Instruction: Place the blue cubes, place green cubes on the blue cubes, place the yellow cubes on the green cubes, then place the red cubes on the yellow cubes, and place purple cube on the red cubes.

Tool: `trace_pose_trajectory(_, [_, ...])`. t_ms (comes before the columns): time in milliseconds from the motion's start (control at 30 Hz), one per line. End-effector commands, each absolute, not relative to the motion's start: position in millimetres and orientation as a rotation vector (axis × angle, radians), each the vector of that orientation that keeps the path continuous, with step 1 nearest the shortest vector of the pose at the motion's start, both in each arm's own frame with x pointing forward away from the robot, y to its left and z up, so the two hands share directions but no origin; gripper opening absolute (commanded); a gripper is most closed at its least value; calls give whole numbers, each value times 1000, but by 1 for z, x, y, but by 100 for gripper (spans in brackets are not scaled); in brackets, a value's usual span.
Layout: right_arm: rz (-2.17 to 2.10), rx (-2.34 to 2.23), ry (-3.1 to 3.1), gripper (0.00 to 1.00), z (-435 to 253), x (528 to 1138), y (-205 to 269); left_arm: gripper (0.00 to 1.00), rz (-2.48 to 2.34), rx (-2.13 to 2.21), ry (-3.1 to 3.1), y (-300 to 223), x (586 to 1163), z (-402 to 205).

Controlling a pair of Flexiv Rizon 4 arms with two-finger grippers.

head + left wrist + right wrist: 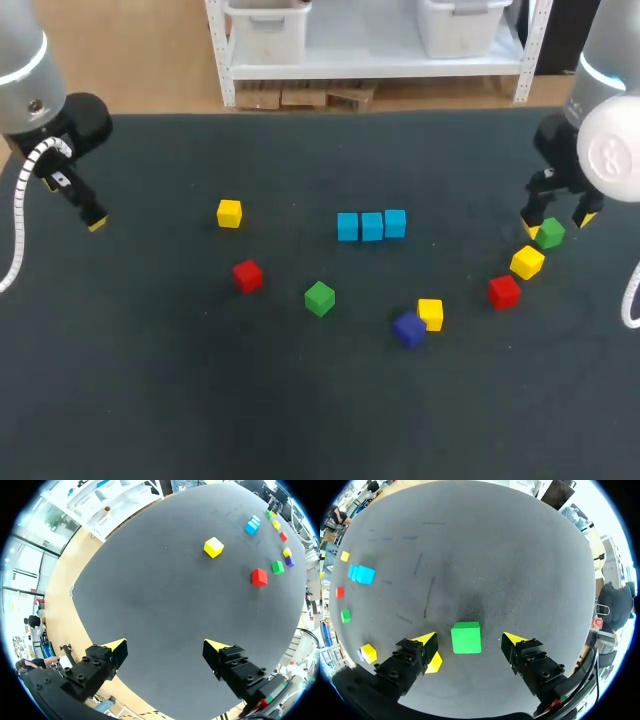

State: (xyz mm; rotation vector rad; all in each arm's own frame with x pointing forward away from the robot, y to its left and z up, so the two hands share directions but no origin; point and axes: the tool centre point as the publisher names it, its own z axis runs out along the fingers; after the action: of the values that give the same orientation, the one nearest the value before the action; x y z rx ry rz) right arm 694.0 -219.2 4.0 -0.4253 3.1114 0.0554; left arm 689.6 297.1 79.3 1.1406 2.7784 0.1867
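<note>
Gripper of the left arm (167,652), open and empty, hangs over the table's far left. Three blue cubes (371,225) form a touching row mid-table. The right gripper (558,222) stands open astride a green cube (466,637), which looks light, rigid and smooth; grip its opposite flat sides. The dark matte table (200,400) likely offers friction; a yellow cube (527,262) crowds close.

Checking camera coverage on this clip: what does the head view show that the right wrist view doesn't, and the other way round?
Only the head view: the left gripper, far from the cubes, and the red cube beside the yellow cube nearest the right arm. Only the right wrist view: clear gaps on both sides between the green cube and the open fingers of the right gripper. Both: that green cube, that yellow cube, and the row of blue cubes.
</note>
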Motion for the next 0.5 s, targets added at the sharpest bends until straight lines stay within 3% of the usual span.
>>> trace_pose_trajectory(33, [50,-438,3130,65,1,700,-216,100,188,1140,2781,297,690,79])
trace_pose_trajectory(100, [47,-443,3133,48,0,700,-216,100,188,1140,2781,297,690,79])
trace_pose_trajectory(133, [46,-449,3137,45,0,700,-216,100,188,1140,2781,297,690,79])
trace_pose_trajectory(400, [50,-464,3154,35,-2,699,-220,100,188,1140,2781,297,690,79])
trace_pose_trajectory(500, [53,-482,3158,9,-1,699,-221,100,188,1140,2781,297,690,79])
